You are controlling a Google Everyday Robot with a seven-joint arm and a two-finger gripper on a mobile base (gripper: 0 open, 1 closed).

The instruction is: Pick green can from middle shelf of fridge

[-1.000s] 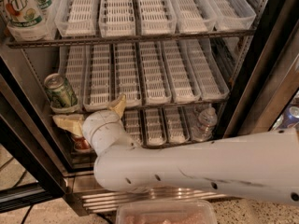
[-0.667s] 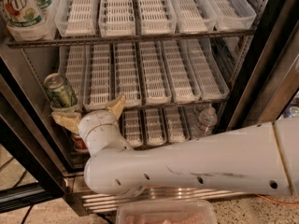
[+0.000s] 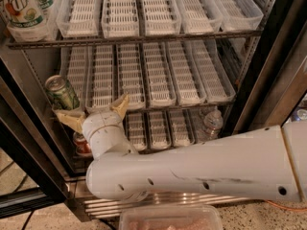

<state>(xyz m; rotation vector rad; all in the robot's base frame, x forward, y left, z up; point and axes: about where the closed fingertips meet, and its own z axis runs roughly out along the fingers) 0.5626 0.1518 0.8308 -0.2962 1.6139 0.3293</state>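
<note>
The green can (image 3: 62, 93) stands upright at the front left corner of the middle shelf (image 3: 158, 78) of the fridge (image 3: 268, 71). It has a green-and-white mottled print and a silver top. My gripper (image 3: 95, 112) is open at the front edge of that shelf, just below and to the right of the can. One tan finger (image 3: 70, 120) lies right under the can's base; the other (image 3: 120, 106) points up to the right. The can is not between the fingers. My white arm (image 3: 201, 169) crosses the lower part of the view.
A large 7UP bottle (image 3: 21, 8) stands at the left of the top shelf. A red can (image 3: 82, 145) and a clear water bottle (image 3: 211, 123) stand on the lower shelf. A pink-filled plastic tub (image 3: 170, 218) lies at the bottom edge. Dark door edges frame both sides.
The arm has shifted slightly to the left and the gripper has edged closer under the can. The can has not moved.
</note>
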